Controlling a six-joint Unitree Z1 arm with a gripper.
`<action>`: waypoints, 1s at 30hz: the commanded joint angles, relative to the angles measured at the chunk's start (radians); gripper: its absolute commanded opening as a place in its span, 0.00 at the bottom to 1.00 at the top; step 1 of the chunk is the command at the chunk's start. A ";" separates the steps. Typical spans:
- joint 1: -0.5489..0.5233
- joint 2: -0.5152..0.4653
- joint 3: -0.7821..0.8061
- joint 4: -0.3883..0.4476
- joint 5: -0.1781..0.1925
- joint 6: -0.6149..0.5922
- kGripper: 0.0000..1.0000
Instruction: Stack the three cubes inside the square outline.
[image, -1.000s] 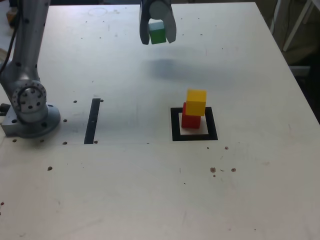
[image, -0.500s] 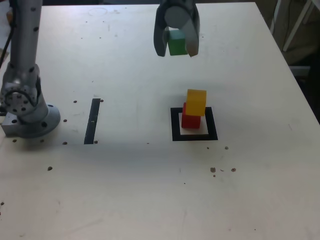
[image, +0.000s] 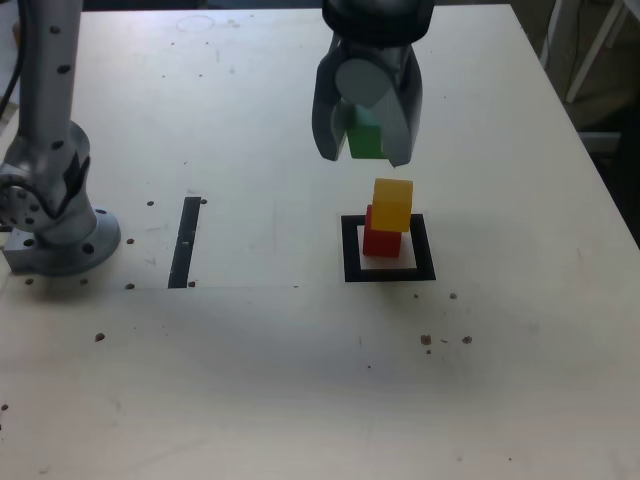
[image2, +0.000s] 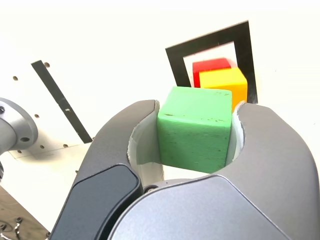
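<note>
Your gripper (image: 370, 135) is clamped on the green cube (image2: 194, 129), holding it up above the table (image: 520, 350), near the yellow cube (image: 392, 205). The yellow cube sits on the red cube (image: 382, 240), offset toward the exterior view's right, both within the square outline (image: 425, 262). That small stack is the only thing close to your load. The black strip (image: 184, 243) lies well apart, between the outline and the arm's base (image: 66, 248). In the exterior view the jaws cover the green cube's sides, and the frame's top edge cuts off the arm; in the wrist view the yellow cube hides part of the red one.
</note>
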 joint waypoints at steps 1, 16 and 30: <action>-0.009 0.020 -0.005 -0.005 -0.002 -0.005 0.20; -0.021 0.080 -0.002 -0.047 -0.016 -0.008 0.20; -0.017 0.080 0.020 -0.068 -0.008 0.012 1.00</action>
